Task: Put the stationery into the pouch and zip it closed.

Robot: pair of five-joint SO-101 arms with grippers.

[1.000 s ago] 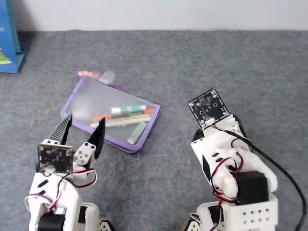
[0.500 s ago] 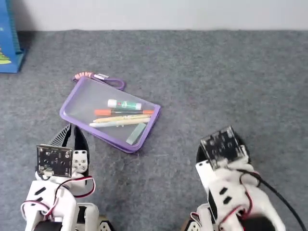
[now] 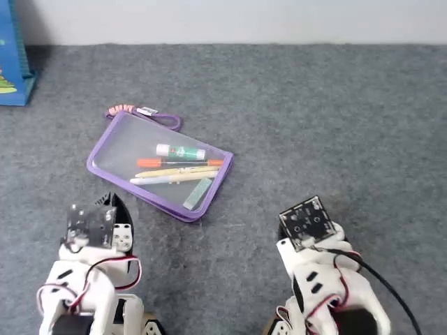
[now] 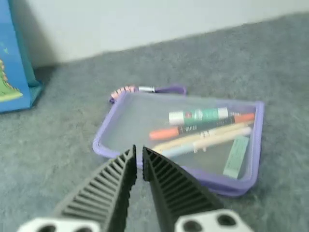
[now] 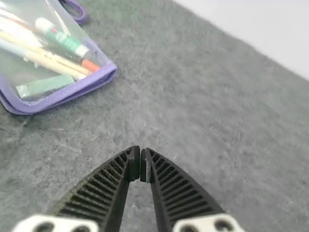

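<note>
Left wrist view: the left gripper [image 4: 139,153] has its ribbed fingers [image 4: 113,181] drawn almost together, with only a sliver of gap at the tips and nothing between them. It points at the near purple edge of the pouch [image 4: 140,113] without touching it. The right gripper [image 5: 140,163] is clenched tip to tip, empty, over the grey carpet [image 5: 203,96] and well apart from the pouch. The pouch lies flat nearer the left arm. The stationery [image 3: 178,167] is inside it: pens, a glue stick [image 3: 180,151] and a green eraser [image 3: 199,192].
</note>
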